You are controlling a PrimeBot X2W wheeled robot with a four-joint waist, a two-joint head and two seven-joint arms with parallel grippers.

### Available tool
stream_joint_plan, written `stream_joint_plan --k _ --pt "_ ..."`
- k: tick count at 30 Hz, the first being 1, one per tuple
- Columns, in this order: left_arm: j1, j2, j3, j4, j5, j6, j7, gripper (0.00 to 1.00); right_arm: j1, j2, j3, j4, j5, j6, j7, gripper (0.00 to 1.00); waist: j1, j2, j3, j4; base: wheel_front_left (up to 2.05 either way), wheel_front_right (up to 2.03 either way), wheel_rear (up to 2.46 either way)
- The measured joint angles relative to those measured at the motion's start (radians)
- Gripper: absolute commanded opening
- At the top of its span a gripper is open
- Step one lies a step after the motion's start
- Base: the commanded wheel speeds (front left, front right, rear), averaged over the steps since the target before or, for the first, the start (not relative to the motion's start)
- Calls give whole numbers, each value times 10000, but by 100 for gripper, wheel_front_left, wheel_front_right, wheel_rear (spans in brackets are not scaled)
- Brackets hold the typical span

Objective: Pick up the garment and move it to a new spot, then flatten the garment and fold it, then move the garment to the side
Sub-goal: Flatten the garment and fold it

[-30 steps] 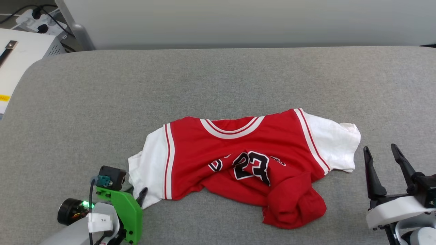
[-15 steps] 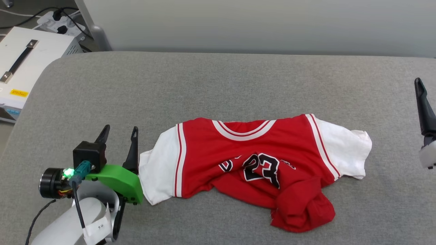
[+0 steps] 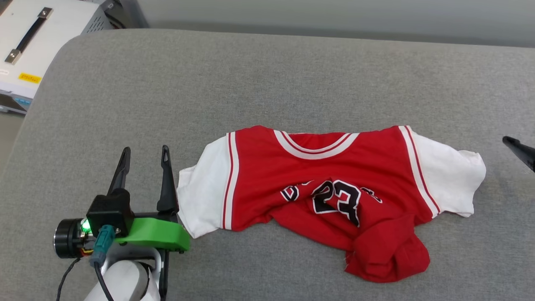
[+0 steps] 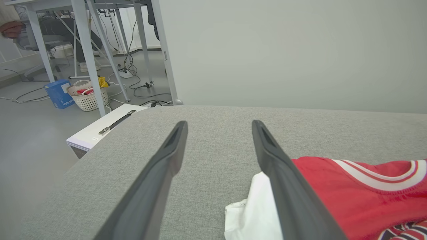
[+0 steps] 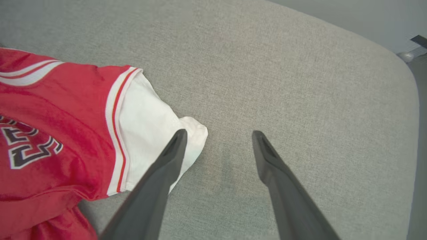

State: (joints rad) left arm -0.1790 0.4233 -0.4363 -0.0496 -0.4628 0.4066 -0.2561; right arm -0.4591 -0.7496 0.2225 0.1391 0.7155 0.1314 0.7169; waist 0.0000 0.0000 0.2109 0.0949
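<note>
The garment [image 3: 330,184], red with white sleeves and a black number, lies chest-up on the grey padded table [image 3: 292,75]. Its lower part is bunched into a red lump at the near right. My left gripper [image 3: 145,150] stands open just left of the white left sleeve [image 3: 202,188], with bare table between its fingers. In the left wrist view the left gripper [image 4: 220,122] has its right finger above the table, overlapping that sleeve [image 4: 253,213]. My right gripper [image 5: 219,133] is open over the table beside the other white sleeve [image 5: 146,133]. One of its fingers [image 3: 520,151] pokes in at the head view's right edge.
A white case with a black handle [image 3: 37,37] sits beyond the table's far left corner. A pale wall runs behind the table. On the floor to the left stand a wicker basket [image 4: 88,96], a blue box [image 4: 58,93], table legs and cables.
My left gripper has opened, let go of the white left sleeve and now stands beside it. The right gripper has shifted out to the right edge. The head camera has moved.
</note>
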Motion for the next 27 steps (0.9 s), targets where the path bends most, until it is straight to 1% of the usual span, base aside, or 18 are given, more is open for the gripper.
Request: stream_joint_plan --k 3,6,9,11,16,20,23,24,25,27 --pt "105 -458 456 -42 466 -376 0 100 -314 -142 127 385 470 0 888 100 0 1 282 104 0 0 0" --pt "129 -882 815 -8 800 -761 0 100 -671 -130 274 683 560 0 1323 100 0 0 589 207 0 0 0" --pt "113 -1279 1206 113 1172 -1141 0 100 -1041 -86 571 911 405 0 1342 100 0 1 917 305 0 0 0" --pt "102 -1522 1455 196 1338 -1409 0 100 -1211 92 754 1143 405 0 1344 100 0 1 1142 368 0 0 0" --pt "74 -1981 1987 397 1841 -1939 0 100 -1208 322 1465 1787 522 0 1542 100 1 0 1591 482 0 0 0" --pt "64 -2270 2393 529 2128 -2320 0 100 -1129 61 2023 1799 738 -15 1507 100 0 0 1783 551 0 0 0" --pt "64 -2414 2671 631 2362 -2548 0 100 -1107 -4 2286 1797 989 -23 1252 100 0 0 1754 518 0 0 0" --pt "64 -2458 2769 663 2433 -2627 0 100 -1100 -25 2416 1758 1003 -48 1072 30 0 0 1724 489 0 0 0" --pt "64 -2489 2832 690 2466 -2685 0 100 -1081 -29 2485 1758 1012 -59 867 0 0 0 1697 468 0 0 0" --pt "64 -2585 2970 767 2562 -2855 0 100 -1008 -38 2600 1747 1080 -58 311 0 0 0 1599 421 0 0 0"
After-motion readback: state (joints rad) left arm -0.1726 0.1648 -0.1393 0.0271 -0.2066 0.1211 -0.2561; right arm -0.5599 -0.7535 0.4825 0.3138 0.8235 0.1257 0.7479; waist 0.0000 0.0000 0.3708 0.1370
